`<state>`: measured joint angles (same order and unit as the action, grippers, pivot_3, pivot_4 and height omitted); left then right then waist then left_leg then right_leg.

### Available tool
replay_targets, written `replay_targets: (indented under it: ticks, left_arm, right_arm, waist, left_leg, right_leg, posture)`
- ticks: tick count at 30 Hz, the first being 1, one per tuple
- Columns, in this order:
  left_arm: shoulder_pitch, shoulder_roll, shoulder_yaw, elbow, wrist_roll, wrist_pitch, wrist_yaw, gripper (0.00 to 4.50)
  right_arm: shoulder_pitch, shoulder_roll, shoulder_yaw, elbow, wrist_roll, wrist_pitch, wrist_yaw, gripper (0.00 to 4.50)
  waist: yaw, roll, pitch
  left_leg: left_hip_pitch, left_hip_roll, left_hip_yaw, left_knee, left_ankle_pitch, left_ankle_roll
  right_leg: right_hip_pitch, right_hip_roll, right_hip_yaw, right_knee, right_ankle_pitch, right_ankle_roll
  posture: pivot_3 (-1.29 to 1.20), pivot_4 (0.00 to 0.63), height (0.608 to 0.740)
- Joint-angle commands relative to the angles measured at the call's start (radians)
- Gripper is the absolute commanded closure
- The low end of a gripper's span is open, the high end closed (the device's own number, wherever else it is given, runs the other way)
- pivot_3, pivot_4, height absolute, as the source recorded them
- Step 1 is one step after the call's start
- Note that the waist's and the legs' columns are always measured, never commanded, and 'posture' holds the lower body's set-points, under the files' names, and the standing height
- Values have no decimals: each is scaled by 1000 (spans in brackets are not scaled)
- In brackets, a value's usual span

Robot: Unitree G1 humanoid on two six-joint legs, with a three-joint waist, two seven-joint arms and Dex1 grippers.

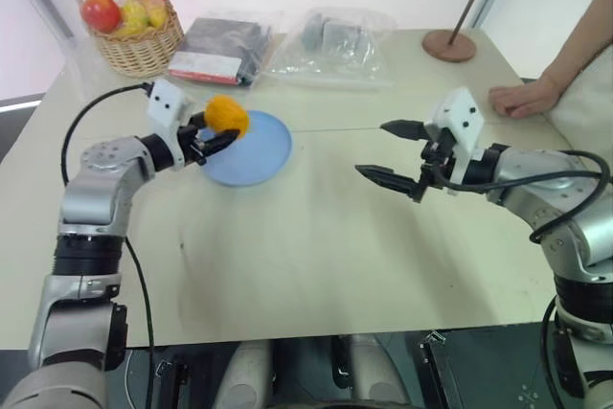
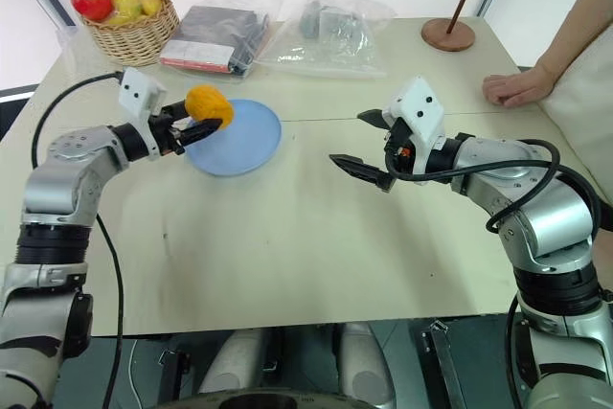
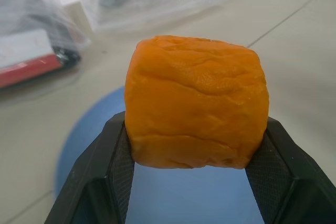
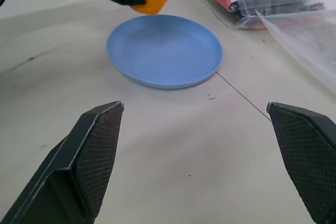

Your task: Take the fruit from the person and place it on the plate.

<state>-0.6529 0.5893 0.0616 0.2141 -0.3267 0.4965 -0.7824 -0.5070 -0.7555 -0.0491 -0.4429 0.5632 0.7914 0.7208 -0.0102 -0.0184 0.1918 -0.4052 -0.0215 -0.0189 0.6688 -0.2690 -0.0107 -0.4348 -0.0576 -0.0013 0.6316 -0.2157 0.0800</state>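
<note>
A: On the left, the left gripper [image 1: 213, 137] is clamped on the chunky orange-yellow fruit [image 1: 228, 114], one black finger on each side. The fruit hangs above the round light-blue plate [image 1: 263, 155], over its rim at about nine o'clock, not over the middle.

B: Then this is the risk. If the fingers let go here, the fruit may land on the rim, roll off and stop on the pale table [image 1: 316, 237]. Its skin looks soft and wrinkled, so it may also stick to one pad and drop sideways.

A: The right gripper [image 1: 391, 152] waits at three o'clock from the plate, jaws wide apart, holding nothing. The person's bare hand [image 1: 522, 98] rests at the far right edge, well apart.

B: And any writing? The plastic-wrapped dark packet with a red stripe [image 1: 218, 50] shows no readable words.
</note>
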Motion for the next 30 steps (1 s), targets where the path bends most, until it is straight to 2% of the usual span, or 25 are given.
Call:
replay_targets:
  ticks: [1, 7, 15, 17, 20, 26, 30]
  left_arm:
    - [-30, -16, -6, 30, -6, 23, -12, 2126]
    - [-12, -23, -58, 62, 52, 34, 0, 2126]
    - [-4, -19, -96, 77, 124, -34, -8, 2126]
    - [-3, -20, -96, 74, 128, -38, -17, 1103]
    - [-5, -24, -85, 70, 123, -33, -16, 45]
    - [-7, -25, -64, 39, 95, 1, -22, 45]
    - [-36, 10, 9, -44, 16, 91, -41, 45]
  right_arm:
    - [-6, 6, -20, -47, 12, -3, -12, 0]
    - [4, 7, -27, -61, 19, 5, -24, 0]
    - [12, 9, -28, -71, 25, 7, -36, 0]
    - [12, 9, -27, -72, 26, 7, -37, 0]
    - [11, 11, -25, -69, 26, 5, -36, 0]
    - [7, 13, -21, -66, 25, 4, -34, 0]
    - [7, 11, -22, -68, 27, 4, -31, 0]
  waist:
    - [0, 0, 0]
    - [-1, 0, 0]
    - [0, 0, 0]
    - [0, 0, 0]
    - [0, 0, 0]
    - [0, 0, 0]
    - [-1, 0, 0]
  left_leg:
    - [0, 0, 0, 0, 0, 0]
    - [0, 0, 0, 0, 0, 0]
    - [0, 0, 0, 0, 0, 0]
    - [0, 0, 0, 0, 0, 0]
    - [0, 0, 0, 0, 0, 0]
    - [0, 0, 0, 0, 0, 0]
    - [0, 0, 0, 0, 0, 0]
  right_leg:
    - [0, 0, 0, 0, 0, 0]
    - [0, 0, 0, 0, 0, 0]
    - [0, 0, 0, 0, 0, 0]
    - [0, 0, 0, 0, 0, 0]
    - [0, 0, 0, 0, 0, 0]
    - [0, 0, 0, 0, 0, 0]
    - [0, 0, 0, 0, 0, 0]
  posture:
    - [0, 150, 740]
    - [0, 150, 740]
    - [0, 150, 740]
    - [0, 150, 740]
    - [0, 150, 740]
    - [0, 150, 740]
    - [0, 150, 740]
